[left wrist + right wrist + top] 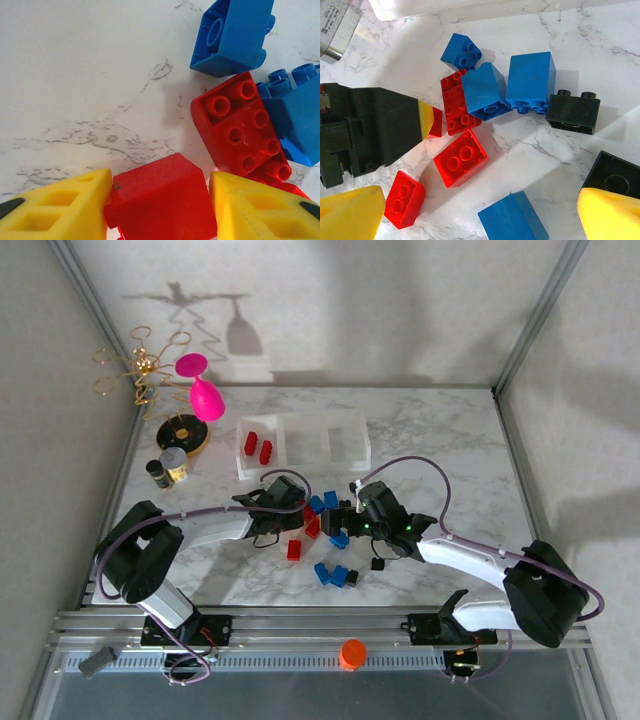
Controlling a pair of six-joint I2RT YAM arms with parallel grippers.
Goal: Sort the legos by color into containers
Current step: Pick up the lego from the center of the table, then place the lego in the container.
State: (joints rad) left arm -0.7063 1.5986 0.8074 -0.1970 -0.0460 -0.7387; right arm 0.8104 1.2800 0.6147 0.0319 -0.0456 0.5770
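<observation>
Three joined clear containers (300, 445) stand at the back; the left bin holds two red legos (258, 448). Loose red, blue and black legos (322, 530) lie in front of them. My left gripper (303, 508) is low on the table, its yellow fingers (60, 205) pressed against both sides of a red brick (160, 200); a studded red brick (240, 125) and blue bricks (232, 35) lie just beyond. My right gripper (481, 220) hovers open above a blue brick (512, 217), with red bricks (460, 157) and black bricks (572, 112) around it.
At the back left stand a gold wire rack (140, 365), a pink glass (205, 395), a yellow-and-black dish (183, 432) and a small grey-lidded jar (175, 462). An orange cap (352, 652) sits on the front rail. The two grippers are close together over the pile.
</observation>
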